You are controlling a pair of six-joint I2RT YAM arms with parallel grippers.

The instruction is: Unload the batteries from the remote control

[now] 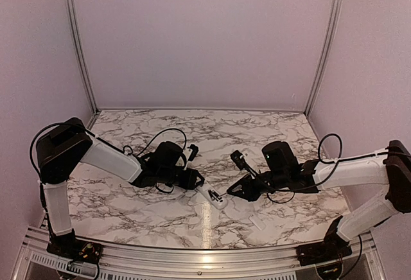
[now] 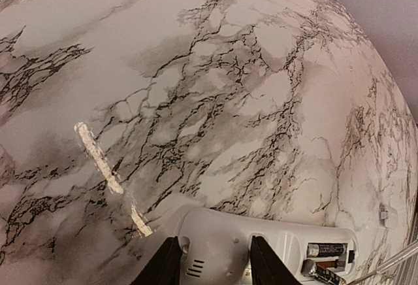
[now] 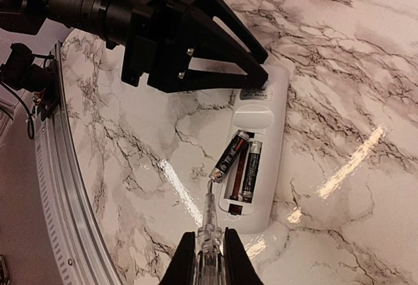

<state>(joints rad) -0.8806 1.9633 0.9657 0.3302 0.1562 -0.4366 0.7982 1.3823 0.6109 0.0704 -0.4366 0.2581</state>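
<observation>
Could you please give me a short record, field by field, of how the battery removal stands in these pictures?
remote control: lying on the table, compartment open and facing up
left gripper: clamped across the remote control's end away from the compartment
right gripper: shut on a thin stick, whose tip is at the first battery's end
first battery: in the compartment, skewed out of line
second battery: lying straight in the compartment
cover piece: on the table, apart from the remote control

high rear overview; wrist close-ups on remote control [image 3: 277, 138]
</observation>
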